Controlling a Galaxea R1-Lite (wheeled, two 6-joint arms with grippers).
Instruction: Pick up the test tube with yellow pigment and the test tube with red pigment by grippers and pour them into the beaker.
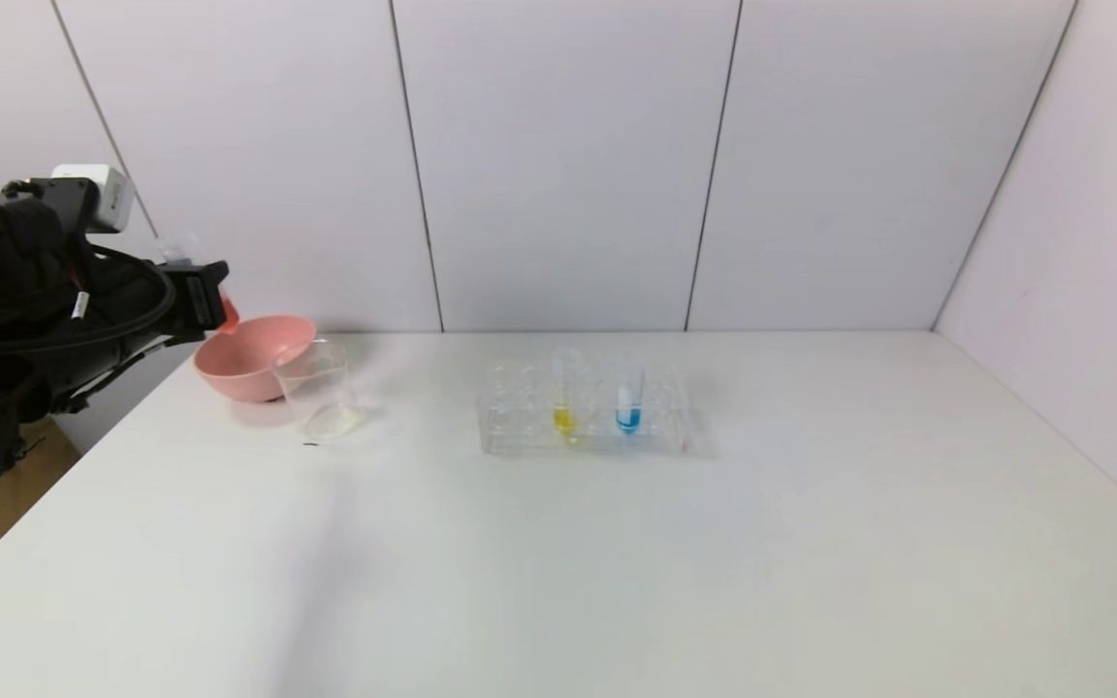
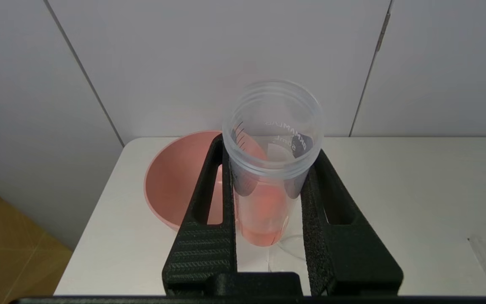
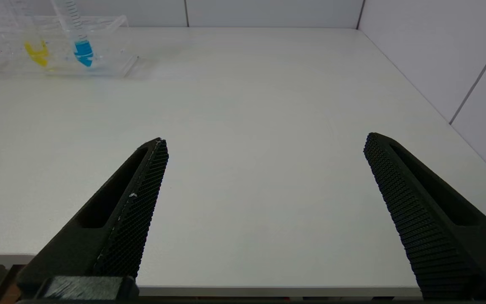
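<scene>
Above the pink bowl (image 1: 253, 357), left gripper (image 2: 270, 185) clamps the red-pigment test tube (image 2: 268, 169); it should tip over the beaker (image 1: 318, 390). Right gripper (image 3: 264, 185) idles, jaws apart.

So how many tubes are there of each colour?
Red: 1, the red tube held by the left gripper
Yellow: 1, the yellow tube in the rack
Blue: 1, the blue tube in the rack
Total: 3
</scene>
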